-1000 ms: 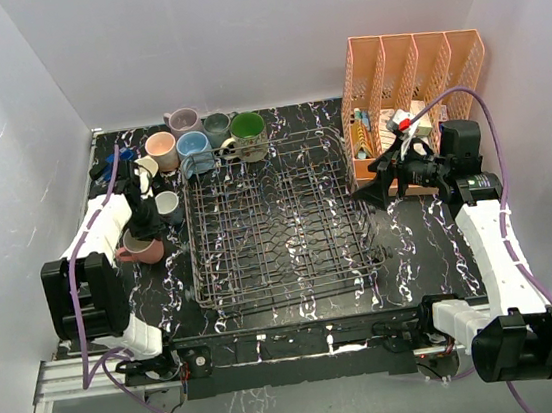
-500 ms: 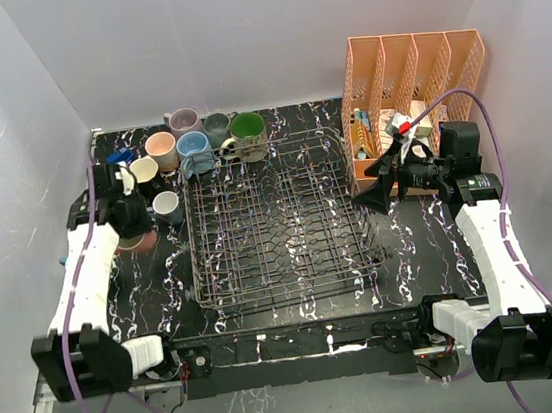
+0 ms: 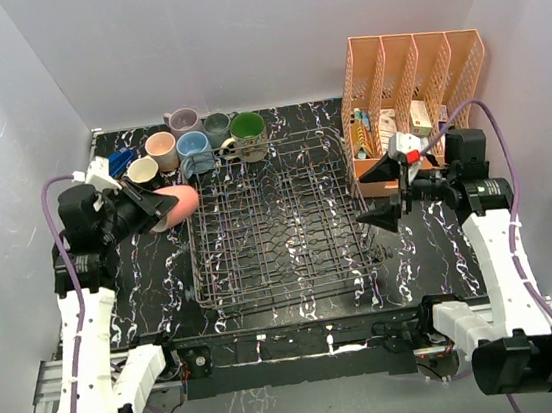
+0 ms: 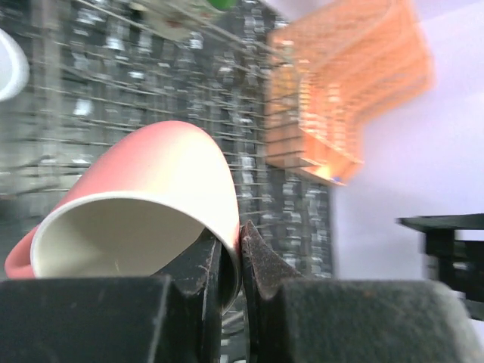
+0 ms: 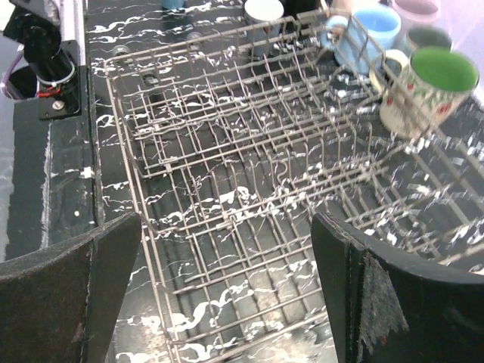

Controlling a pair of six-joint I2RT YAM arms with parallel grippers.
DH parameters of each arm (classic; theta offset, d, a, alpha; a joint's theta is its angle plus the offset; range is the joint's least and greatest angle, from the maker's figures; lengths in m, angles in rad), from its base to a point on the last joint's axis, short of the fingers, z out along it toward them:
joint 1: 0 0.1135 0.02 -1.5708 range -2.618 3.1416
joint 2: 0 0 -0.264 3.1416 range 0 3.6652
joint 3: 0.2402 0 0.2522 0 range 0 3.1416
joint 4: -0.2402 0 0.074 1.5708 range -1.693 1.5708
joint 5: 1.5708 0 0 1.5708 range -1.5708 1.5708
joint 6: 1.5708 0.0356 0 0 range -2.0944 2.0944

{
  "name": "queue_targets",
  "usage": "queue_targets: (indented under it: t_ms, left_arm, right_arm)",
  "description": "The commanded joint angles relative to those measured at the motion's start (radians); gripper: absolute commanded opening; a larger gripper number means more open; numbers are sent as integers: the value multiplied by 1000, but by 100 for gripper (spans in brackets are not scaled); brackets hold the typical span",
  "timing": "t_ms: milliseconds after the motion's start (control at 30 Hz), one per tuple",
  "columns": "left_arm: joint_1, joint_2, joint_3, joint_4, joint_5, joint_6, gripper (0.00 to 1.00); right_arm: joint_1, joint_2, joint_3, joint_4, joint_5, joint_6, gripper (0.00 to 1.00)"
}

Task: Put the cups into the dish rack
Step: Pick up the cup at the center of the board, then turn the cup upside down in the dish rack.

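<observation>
Dark metal wire dish rack (image 3: 286,288), rectangular, with rows of upright tines: positioned at the centre of the black, white-veined bench (image 3: 417,250). Every mug in view is outside its walls.

Orange mesh file organizer (image 3: 409,59), four upright slots: far right corner of the bench. Its low front compartment contains several small coloured items, too small to identify.

Mug count, top view: seven. Six small handled ceramic mugs (image 3: 193,148) stand upright in a cluster at the far left corner: one mauve, one grey, one pale patterned with a green interior, one peach, one light blue, one cream. The seventh is held.

Left gripper (image 3: 158,209): clamped on the pink ceramic mug (image 3: 183,202). In the left wrist view, one finger (image 4: 204,265) sits inside the rim and the other outside, with the wall pinched between them. The pink mug lies on its side, mouth toward the wrist camera, handle at lower left. It is just beside the rack's left wall, near the rack's far left corner.

Right gripper (image 3: 387,193): jaws spread wide apart, at the rack's right wall. The right wrist view looks between the fingers across the rack.
</observation>
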Motion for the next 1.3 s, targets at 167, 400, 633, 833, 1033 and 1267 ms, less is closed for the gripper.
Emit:
queue_targets:
  t_ms: [167,400,633,833,1033,1267]
  left_arm:
    - [-27,-130,-264,858,305,-735,0]
    - [-175,-113,-303,1050,193,-843,0]
    - [-508,32,-309,1243,14,-799,0]
    - [-678,202,-278,1510,-59,-810,0]
    - [-737,345,-182,1696,-70,-886,0]
    - [-802,432,-115,1815,-83,-934,0]
  right_arm:
    - [1,-153,-80,173,-221,-143,98]
    - [1,-161,-94,337,-288,-46,98]
    - [3,-148,-73,462,-202,110,99]
    - [4,-198,-136,759,-101,432,99]
    - [6,-286,-227,1056,16,703,99]
    - [6,-306,-253,1210,97,898,95]
